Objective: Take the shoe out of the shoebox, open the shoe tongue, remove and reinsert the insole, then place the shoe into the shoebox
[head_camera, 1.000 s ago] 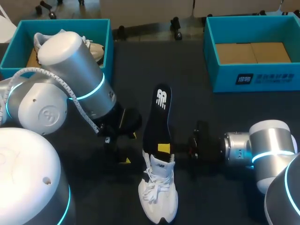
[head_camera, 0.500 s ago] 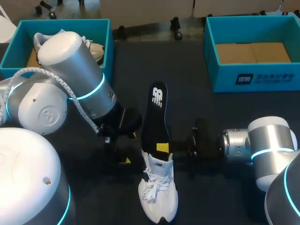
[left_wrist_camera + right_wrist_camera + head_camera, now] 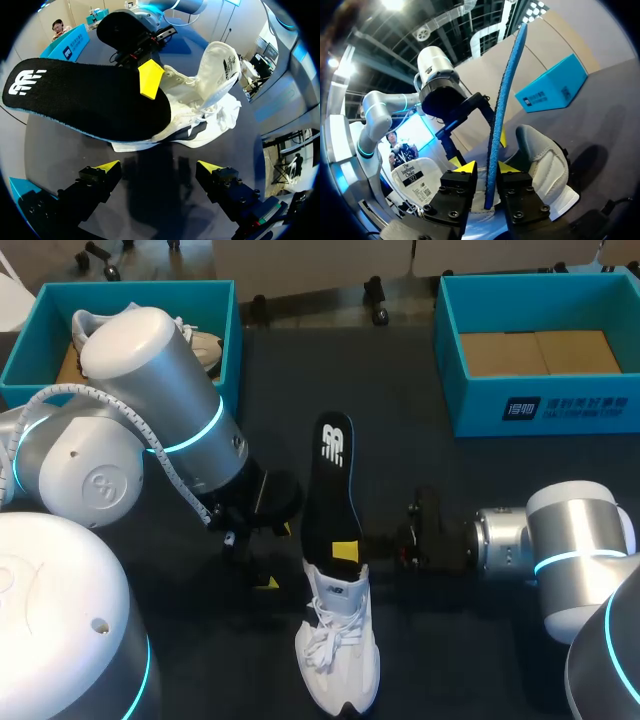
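Right arm: low, coming in from the right of the white sneaker (image 3: 338, 650), pincer (image 3: 487, 167) part open around the black insole (image 3: 330, 485) at the sneaker's collar | Left arm: pincer (image 3: 159, 167) spread wide, holding nothing, just left of the sneaker | Sneaker: upright on the desk (image 3: 450, 480), insole slanting out past its heel | Teal shoeboxes: one with another shoe (image 3: 228, 330), one bare (image 3: 500, 405), well beyond the sneaker.

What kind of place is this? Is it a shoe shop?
Probably a robot lab, not a shop. A left arm and right arm stand at a dark table, the right end effector is part open around the insole of a shoe, and two blue shoeboxes sit behind.
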